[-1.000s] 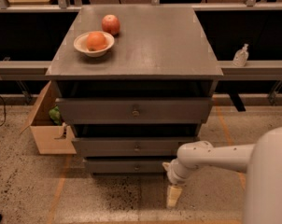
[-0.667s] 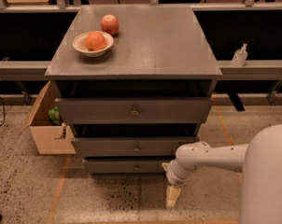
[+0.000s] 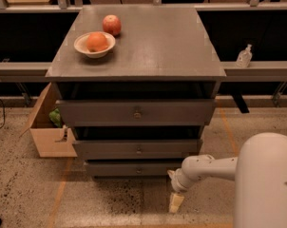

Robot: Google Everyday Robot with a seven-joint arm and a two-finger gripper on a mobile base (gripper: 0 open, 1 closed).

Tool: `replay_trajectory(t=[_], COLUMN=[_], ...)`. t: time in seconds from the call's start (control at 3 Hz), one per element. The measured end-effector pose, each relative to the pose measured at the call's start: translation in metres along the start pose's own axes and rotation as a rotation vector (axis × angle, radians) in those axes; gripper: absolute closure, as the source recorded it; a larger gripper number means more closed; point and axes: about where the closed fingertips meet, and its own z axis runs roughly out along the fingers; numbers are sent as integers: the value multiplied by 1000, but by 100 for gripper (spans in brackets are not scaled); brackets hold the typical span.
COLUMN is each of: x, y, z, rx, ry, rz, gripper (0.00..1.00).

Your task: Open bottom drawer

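Observation:
The grey cabinet (image 3: pixel 138 51) has three drawers stepping narrower toward the floor. The bottom drawer (image 3: pixel 134 168) is the narrowest and shallowest front, just above the floor, with a small round knob (image 3: pixel 138 171) at its centre. It looks shut or nearly shut. My gripper (image 3: pixel 176 202) hangs from the white arm (image 3: pixel 205 169) near the floor, to the right of and in front of the bottom drawer's right end. It points down and does not touch the drawer.
The top drawer (image 3: pixel 136 112) and middle drawer (image 3: pixel 138 149) sit above. A bowl with an orange (image 3: pixel 95 43) and an apple (image 3: pixel 112 24) rest on the cabinet top. A cardboard box (image 3: pixel 48 127) stands at the left. A sanitiser bottle (image 3: pixel 244 56) sits on the right ledge.
The arm and gripper have moved lower. The drawers have not moved.

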Motion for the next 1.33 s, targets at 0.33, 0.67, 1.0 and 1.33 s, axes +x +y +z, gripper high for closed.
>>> replay_trajectory(t=[0.33,0.67,1.0,1.33], x=[9,17,22,19], y=[-12,-30,-45,-69], z=[27,46,56,61], rx=[46,107,126,155], ry=[7,23,8,-15], rz=[-20,-30,-19,-25], gripper=[0,0,0,0])
